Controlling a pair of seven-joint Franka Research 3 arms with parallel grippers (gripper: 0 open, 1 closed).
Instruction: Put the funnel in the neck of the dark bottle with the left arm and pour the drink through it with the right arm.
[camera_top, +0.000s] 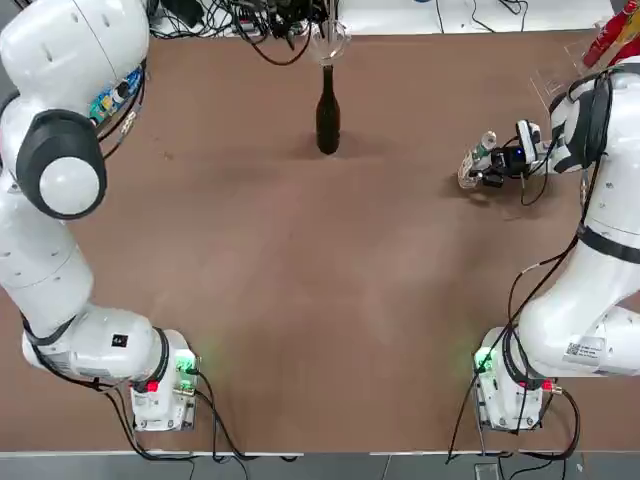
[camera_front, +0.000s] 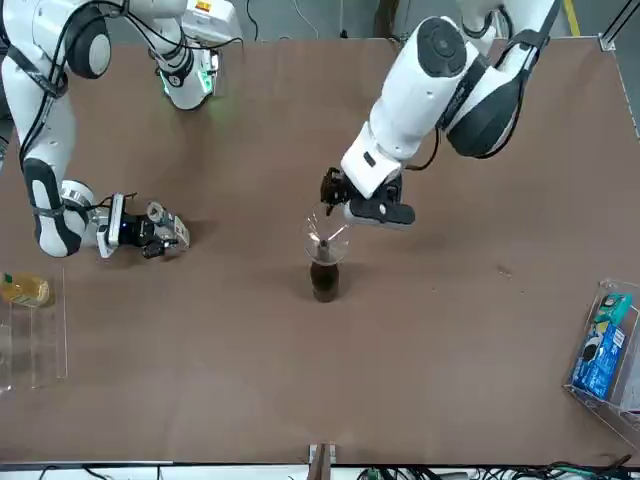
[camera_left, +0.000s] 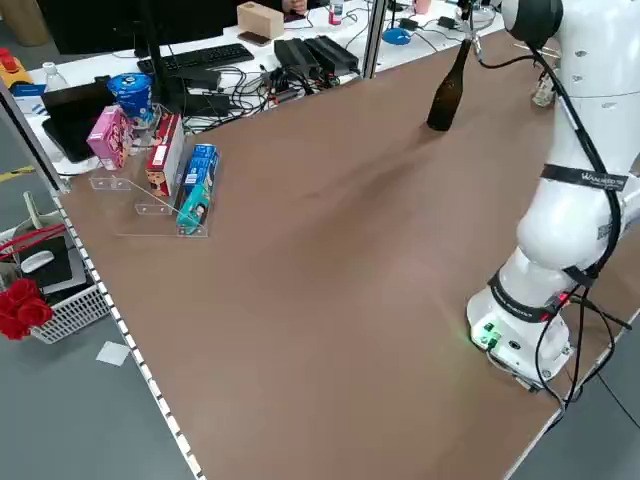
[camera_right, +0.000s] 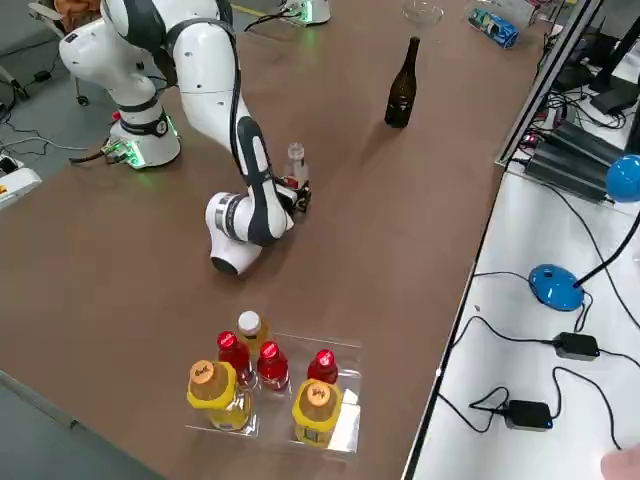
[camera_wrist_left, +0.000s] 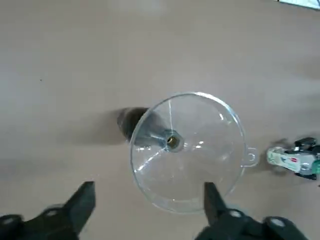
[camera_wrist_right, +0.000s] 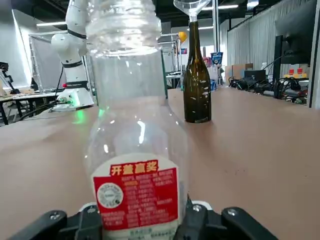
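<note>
Clear bottle sits in the right gripper, over the robot's right side of the table. Funnel rests in the dark bottle's neck; left gripper, spread, beside it. I judge gripping nearly done; next, lift and carry leftward. Bare tabletop between, far edge near the dark bottle.
</note>
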